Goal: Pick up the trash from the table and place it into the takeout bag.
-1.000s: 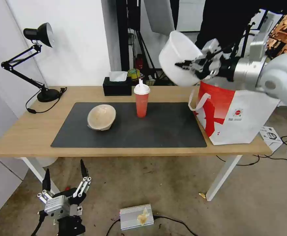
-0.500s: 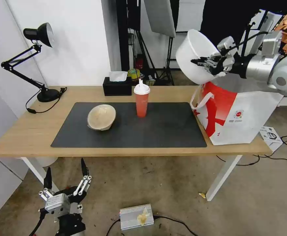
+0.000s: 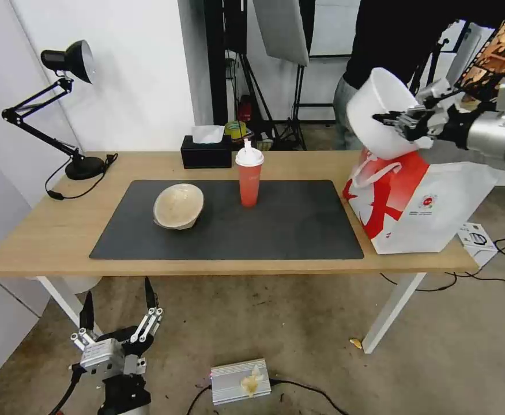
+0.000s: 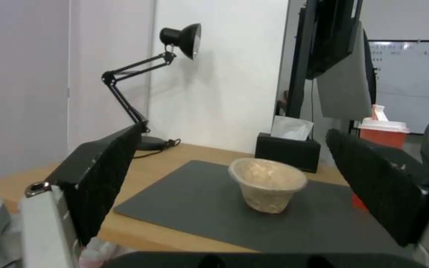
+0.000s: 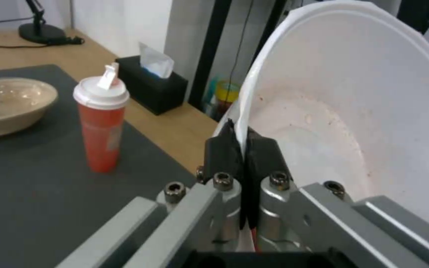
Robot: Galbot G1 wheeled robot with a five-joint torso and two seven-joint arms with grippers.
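Observation:
My right gripper is shut on the rim of the white plastic bowl, which hangs tilted above the mouth of the takeout bag. Reddish smears line the bowl's inside. The bag stands at the table's right end. On the dark mat, the red drink cup stands upright and the beige pulp bowl lies left of it. My left gripper is held open in front of the table's front left edge, higher than the table top.
A black tissue box sits at the table's back edge and a black desk lamp at its back left corner. A person in dark clothes stands behind the bag. A silver box and cables lie on the floor.
My right gripper has carried the white bowl to the right, from over the mat's right end to above the bag. The bag's top has shifted a little. The left arm has barely moved.

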